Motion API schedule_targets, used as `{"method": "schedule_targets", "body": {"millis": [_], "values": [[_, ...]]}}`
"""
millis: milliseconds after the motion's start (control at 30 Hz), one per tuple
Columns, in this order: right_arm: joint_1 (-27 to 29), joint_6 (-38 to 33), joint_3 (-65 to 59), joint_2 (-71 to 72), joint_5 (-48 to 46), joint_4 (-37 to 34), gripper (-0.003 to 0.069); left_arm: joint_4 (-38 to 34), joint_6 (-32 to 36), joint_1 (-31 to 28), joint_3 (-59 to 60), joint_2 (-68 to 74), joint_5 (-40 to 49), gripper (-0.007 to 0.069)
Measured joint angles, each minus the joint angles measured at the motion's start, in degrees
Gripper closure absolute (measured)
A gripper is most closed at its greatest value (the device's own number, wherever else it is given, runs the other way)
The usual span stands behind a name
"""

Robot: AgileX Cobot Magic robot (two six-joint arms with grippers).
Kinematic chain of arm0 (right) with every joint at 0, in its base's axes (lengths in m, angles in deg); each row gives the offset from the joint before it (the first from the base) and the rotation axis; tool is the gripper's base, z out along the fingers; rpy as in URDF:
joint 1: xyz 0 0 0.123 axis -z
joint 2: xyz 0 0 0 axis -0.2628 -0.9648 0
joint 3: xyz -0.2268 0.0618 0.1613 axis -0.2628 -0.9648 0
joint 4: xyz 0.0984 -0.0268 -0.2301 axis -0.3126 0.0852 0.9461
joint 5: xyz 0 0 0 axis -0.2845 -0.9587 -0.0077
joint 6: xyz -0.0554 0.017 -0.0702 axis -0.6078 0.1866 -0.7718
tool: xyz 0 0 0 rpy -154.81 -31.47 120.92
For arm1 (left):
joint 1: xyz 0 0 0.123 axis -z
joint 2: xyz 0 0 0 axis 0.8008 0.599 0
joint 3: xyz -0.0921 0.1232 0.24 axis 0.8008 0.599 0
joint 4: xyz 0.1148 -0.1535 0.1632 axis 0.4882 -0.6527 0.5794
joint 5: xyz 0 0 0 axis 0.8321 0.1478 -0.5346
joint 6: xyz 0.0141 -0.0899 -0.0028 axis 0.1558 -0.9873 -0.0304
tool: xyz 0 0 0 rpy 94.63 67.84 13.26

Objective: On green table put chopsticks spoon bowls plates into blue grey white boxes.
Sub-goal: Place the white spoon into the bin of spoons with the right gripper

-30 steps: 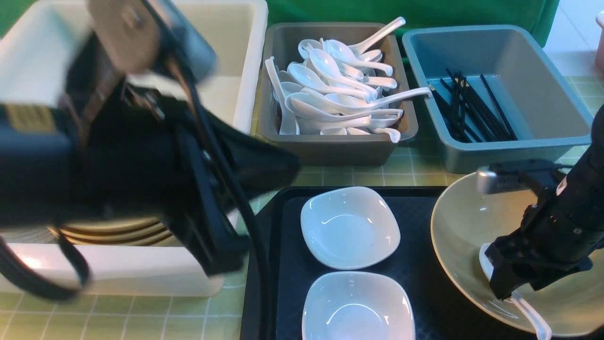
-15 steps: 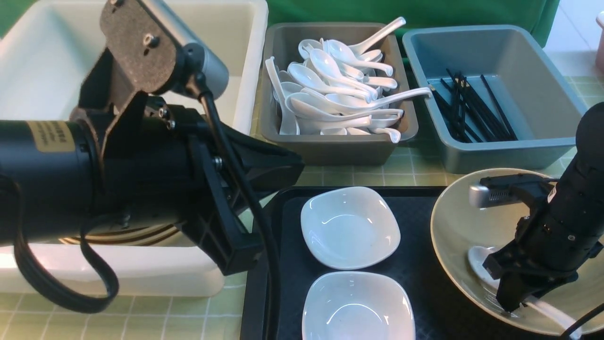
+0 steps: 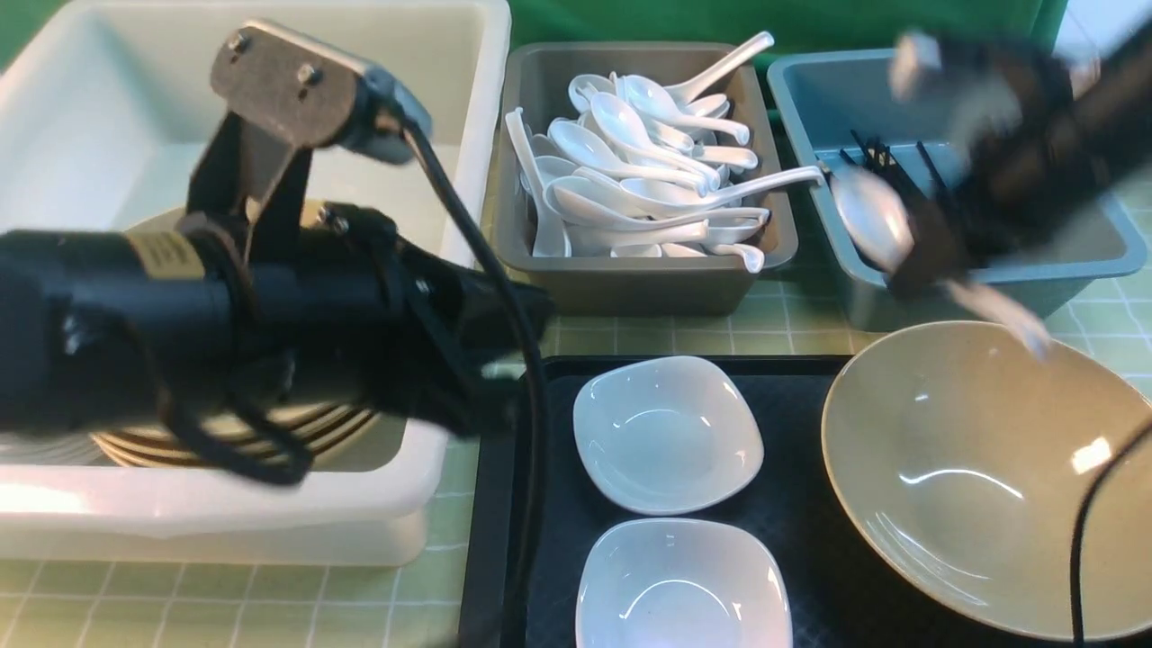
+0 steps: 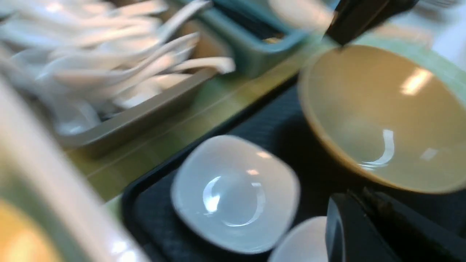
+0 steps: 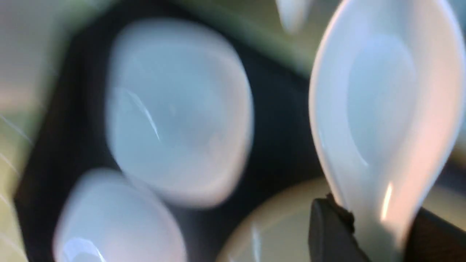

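The spoon (image 3: 871, 219) hangs above the near rim of the blue-grey box (image 3: 792, 99), pinched where scoop meets handle by our right gripper (image 5: 378, 240). We should swing it left over the grey box (image 3: 630, 288) of spoons, go low, then release gently. Our left gripper (image 4: 349, 205) is pressed together, empty, by the tray (image 3: 810, 540)

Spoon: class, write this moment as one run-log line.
right gripper: shut on spoon | spoon: in the air near blue-grey box | left gripper: shut | tan bowl: empty | plates: two on tray
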State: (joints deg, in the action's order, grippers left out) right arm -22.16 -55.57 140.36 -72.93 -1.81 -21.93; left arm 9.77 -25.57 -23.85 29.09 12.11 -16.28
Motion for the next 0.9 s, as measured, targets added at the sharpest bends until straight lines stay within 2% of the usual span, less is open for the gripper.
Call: {"method": "schedule_targets", "body": {"millis": [200,400,633,733,900], "values": [[-0.5,-1.3,21.9,-14.7,0.1,-6.2,0.0457,0.2,-1.4,-6.3,-0.8,0.4,-0.1,0.0626],[-3.6,-1.2,39.6,-30.0,2.9,-9.7,0.0457,0.4,-1.5,-7.8,-0.8,0.5,0.0,0.0626],[-6.5,-0.7,45.8,-38.3,12.2,-9.3,0.0457,0.4,-1.5,-7.8,-0.8,1.1,2.6,0.0626],[-7.1,-1.4,46.2,-38.6,15.0,-8.7,0.0428,0.4,-1.7,-7.8,-0.8,1.3,4.0,0.0626],[-7.4,-2.2,46.8,-38.2,15.3,-8.0,0.0243,0.4,-2.3,-7.8,-0.8,1.5,5.7,0.0626]]}}
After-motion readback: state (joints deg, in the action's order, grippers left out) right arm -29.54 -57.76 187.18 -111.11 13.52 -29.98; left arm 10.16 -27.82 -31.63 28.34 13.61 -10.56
